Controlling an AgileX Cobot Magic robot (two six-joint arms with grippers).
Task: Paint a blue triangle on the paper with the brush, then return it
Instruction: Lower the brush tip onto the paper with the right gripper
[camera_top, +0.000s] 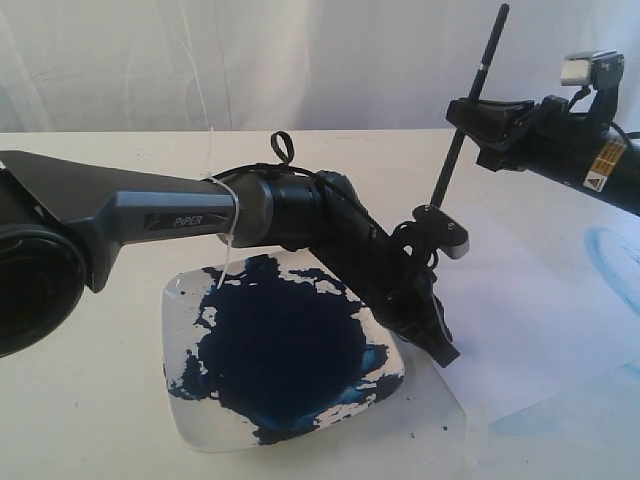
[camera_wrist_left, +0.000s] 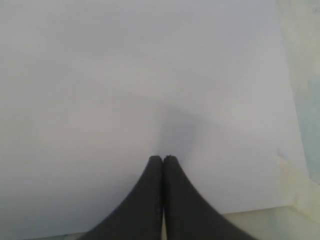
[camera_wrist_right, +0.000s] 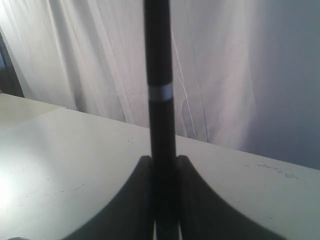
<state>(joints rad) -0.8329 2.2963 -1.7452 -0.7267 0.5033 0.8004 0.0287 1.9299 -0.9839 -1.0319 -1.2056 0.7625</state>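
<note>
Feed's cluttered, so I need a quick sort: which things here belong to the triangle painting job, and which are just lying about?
Job: brush, held in right hand; paper, still blank, left hand shut at its edge; paint plate.
Lying about: pale blue smear on the table; curtain.

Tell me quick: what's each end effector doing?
Left end effector: closed, holding nothing, over the paper.
Right end effector: closed on the paintbrush.
</note>
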